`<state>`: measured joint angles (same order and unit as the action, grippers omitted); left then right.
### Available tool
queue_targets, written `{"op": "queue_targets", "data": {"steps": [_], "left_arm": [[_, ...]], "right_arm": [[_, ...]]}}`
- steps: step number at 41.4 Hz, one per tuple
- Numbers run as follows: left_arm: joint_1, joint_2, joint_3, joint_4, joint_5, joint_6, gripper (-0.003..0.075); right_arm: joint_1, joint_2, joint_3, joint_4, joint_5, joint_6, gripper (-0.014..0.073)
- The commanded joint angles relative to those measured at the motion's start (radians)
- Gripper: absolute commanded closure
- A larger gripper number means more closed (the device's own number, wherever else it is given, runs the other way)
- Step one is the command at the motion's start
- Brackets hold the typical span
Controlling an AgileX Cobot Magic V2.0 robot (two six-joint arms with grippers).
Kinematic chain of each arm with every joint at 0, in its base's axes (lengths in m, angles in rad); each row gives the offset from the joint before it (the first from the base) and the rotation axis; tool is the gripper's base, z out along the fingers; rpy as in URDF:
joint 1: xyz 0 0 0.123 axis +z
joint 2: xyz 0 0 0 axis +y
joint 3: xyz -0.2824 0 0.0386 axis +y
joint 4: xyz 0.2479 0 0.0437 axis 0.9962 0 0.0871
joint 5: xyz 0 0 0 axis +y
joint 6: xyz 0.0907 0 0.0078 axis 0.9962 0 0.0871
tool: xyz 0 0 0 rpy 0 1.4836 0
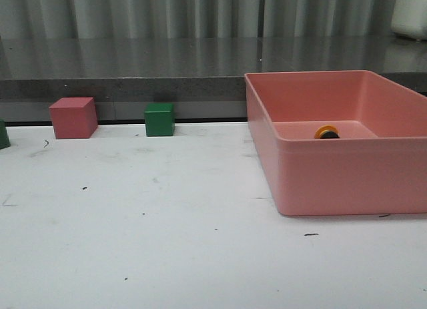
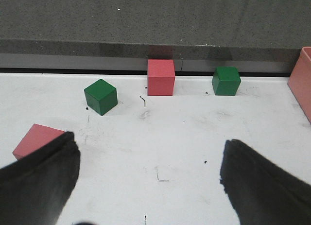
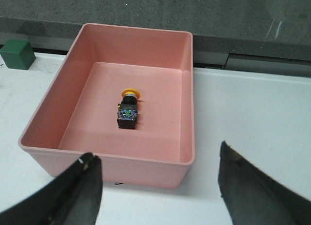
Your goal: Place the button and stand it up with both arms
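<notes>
The button (image 3: 128,110) lies on its side on the floor of the pink bin (image 3: 46,108), yellow-orange cap toward the far wall, dark base toward me. In the front view only its cap (image 1: 327,132) and a bit of its dark body show over the bin's wall (image 1: 347,169). My right gripper (image 3: 158,159) is open and empty, hanging over the table just before the bin's near wall. My left gripper (image 2: 150,145) is open and empty above bare table, near the cubes. Neither arm shows in the front view.
A red cube (image 1: 73,117) and a green cube (image 1: 160,119) stand at the table's back edge, left of the bin. The left wrist view shows another green cube (image 2: 100,96) and a red cube (image 2: 36,140) partly behind a finger. A grey ledge (image 1: 133,69) runs behind.
</notes>
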<state>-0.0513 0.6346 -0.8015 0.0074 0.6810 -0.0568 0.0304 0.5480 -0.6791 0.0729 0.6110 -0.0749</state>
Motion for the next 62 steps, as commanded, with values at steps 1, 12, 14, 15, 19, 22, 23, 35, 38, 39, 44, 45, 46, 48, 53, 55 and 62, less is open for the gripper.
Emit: {"op": "queue_targets", "data": {"steps": [1,12,14,15,19,22,23,35,38,39,44,45,46,48,53,55,62], "left_arm": [[0.002,0.005,-0.028,-0.007,-0.080,-0.011,0.0102],[0.002,0.005,-0.028,-0.007,-0.080,-0.011,0.0102],[0.002,0.005,-0.028,-0.007,-0.080,-0.011,0.0102],[0.002,0.005,-0.028,-0.007,-0.080,-0.011,0.0102],[0.002,0.005,-0.028,-0.007,-0.080,-0.011,0.0102],[0.002,0.005,-0.028,-0.007,-0.080,-0.011,0.0102],[0.002,0.005,-0.028,-0.007,-0.080,-0.011,0.0102],[0.002,0.005,-0.028,-0.007,-0.080,-0.011,0.0102],[0.002,0.005,-0.028,-0.007,-0.080,-0.011,0.0102],[0.002,0.005,-0.028,-0.007,-0.080,-0.011,0.0102],[0.002,0.005,-0.028,-0.007,-0.080,-0.011,0.0102],[0.002,0.005,-0.028,-0.007,-0.080,-0.011,0.0102],[0.002,0.005,-0.028,-0.007,-0.080,-0.011,0.0102],[0.002,0.005,-0.028,-0.007,-0.080,-0.011,0.0102],[0.002,0.005,-0.028,-0.007,-0.080,-0.011,0.0102],[0.002,0.005,-0.028,-0.007,-0.080,-0.011,0.0102],[0.002,0.005,-0.028,-0.007,-0.080,-0.011,0.0102]], "right_arm": [[-0.004,0.010,-0.032,-0.004,-0.079,-0.007,0.0042],[-0.004,0.010,-0.032,-0.004,-0.095,-0.007,0.0042],[-0.004,0.012,-0.032,-0.004,-0.097,-0.007,0.0042],[-0.004,0.014,-0.032,-0.004,-0.099,-0.007,0.0042],[-0.003,0.050,-0.068,0.024,-0.067,-0.007,0.0042],[-0.002,0.108,-0.132,0.048,0.022,-0.007,0.0038],[-0.001,0.129,-0.159,0.053,0.050,-0.007,0.0032],[0.068,0.450,-0.367,0.094,0.235,-0.007,0.0015],[0.089,0.523,-0.403,0.094,0.235,-0.007,0.0015],[0.098,0.553,-0.422,0.094,0.236,-0.007,0.0015],[0.134,0.682,-0.487,0.094,0.249,-0.007,0.0015],[0.140,0.706,-0.503,0.092,0.251,-0.007,0.0015],[0.148,0.736,-0.516,0.091,0.253,-0.007,0.0015],[0.159,0.783,-0.547,0.082,0.256,-0.007,0.0015],[0.179,0.929,-0.634,0.036,0.279,0.008,0.0015],[0.181,0.988,-0.675,-0.005,0.303,0.046,0.0015],[0.181,1.159,-0.800,-0.108,0.354,0.174,0.0015]]}}
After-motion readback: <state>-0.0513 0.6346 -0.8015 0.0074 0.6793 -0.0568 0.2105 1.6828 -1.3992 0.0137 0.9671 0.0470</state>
